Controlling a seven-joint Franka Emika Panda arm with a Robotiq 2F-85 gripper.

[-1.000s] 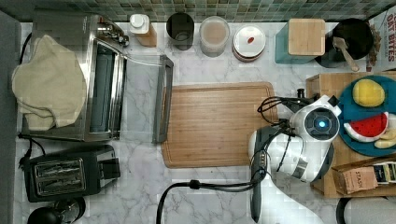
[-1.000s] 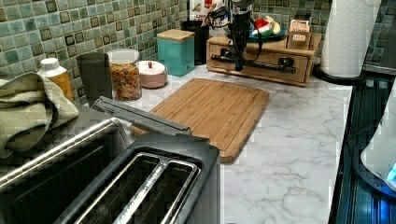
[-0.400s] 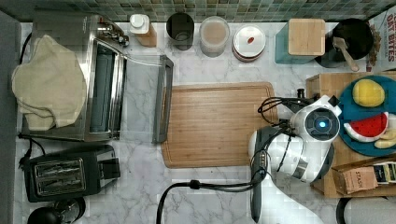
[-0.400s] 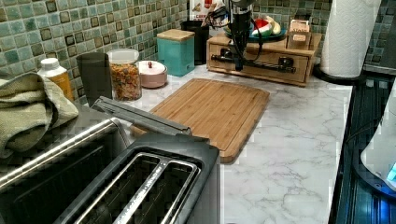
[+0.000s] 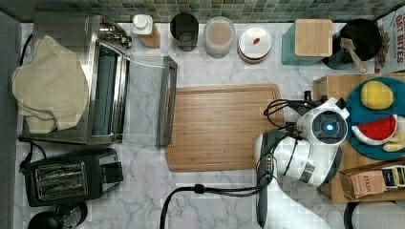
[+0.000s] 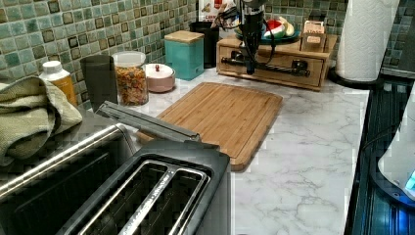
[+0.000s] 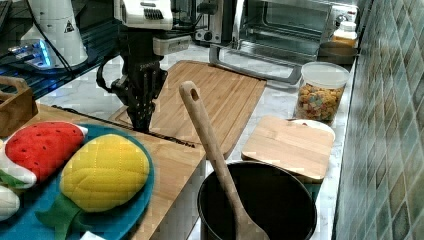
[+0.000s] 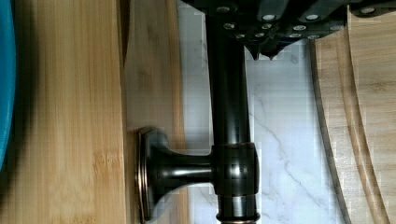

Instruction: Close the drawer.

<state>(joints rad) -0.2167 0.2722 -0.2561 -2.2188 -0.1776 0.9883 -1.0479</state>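
1. Arm (image 5: 305, 157) hangs over the gap between the cutting board (image 5: 219, 129) and the wooden stand (image 6: 226, 45). Risk: a push off the slide axis shoves the whole stand back across the marble, since nothing visibly anchors it.
2. Cutting board sits near the stand front, just behind the gripper in the right view. Risk: a low retreat path clips its rim.
3. Teal plate (image 5: 356, 110) on the stand top carries a toy watermelon slice (image 7: 42, 142) and a yellow toy fruit (image 7: 105, 170). Risk: a hard slam at end of travel jolts them, and they could roll off.
4. Drawer (image 6: 274, 77) is in the stand front. In the wrist view its front edge shows flush with the stand, so I judge it shut.
5. Handle bar (image 8: 229, 116) is round and slick. Risk: contact slides along it, so the push goes skew and the drawer binds.
6. Gripper (image 7: 141, 120) points down, right at the bar. Claw state: nearly closed. Risk: the claw snags on the bar post on withdrawal and drags the drawer back out.
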